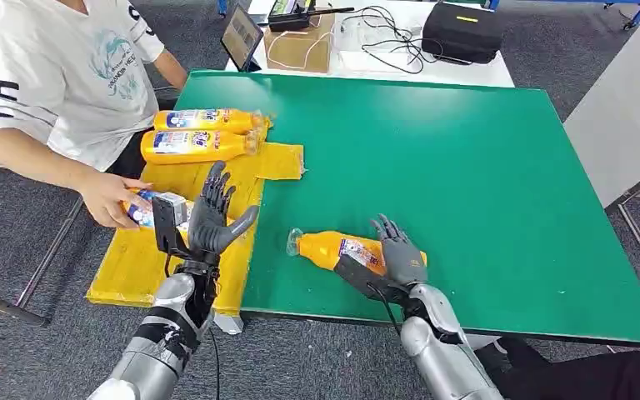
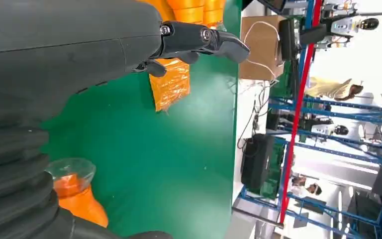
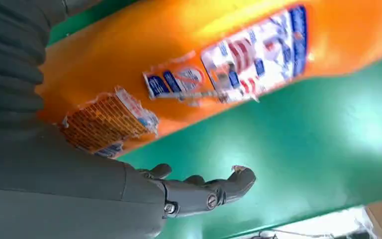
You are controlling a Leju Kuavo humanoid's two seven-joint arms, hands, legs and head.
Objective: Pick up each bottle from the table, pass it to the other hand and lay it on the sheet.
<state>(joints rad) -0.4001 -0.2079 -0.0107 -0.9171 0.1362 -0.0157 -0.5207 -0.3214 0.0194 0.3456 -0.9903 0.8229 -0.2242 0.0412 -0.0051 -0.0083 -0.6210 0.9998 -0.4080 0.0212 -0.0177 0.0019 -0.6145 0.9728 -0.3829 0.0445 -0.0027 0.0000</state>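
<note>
One orange bottle [image 1: 346, 251], blue-labelled, perhaps clear-capped, lies on green table [image 1: 467, 167]

A cardboard box [image 1: 300, 43], a black bag [image 1: 462, 32] and cables [image 1: 387, 37] sit on the white table [image 1: 467, 71].

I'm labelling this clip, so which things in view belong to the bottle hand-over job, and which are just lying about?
Belongs to the job:
- orange bottle on the green table, under the right hand
- left hand
- yellow sheet
- two bottles on the sheet
- bottle in a person's hand

Lying about:
- cardboard box
- tablet
- black bag
- cables
</note>
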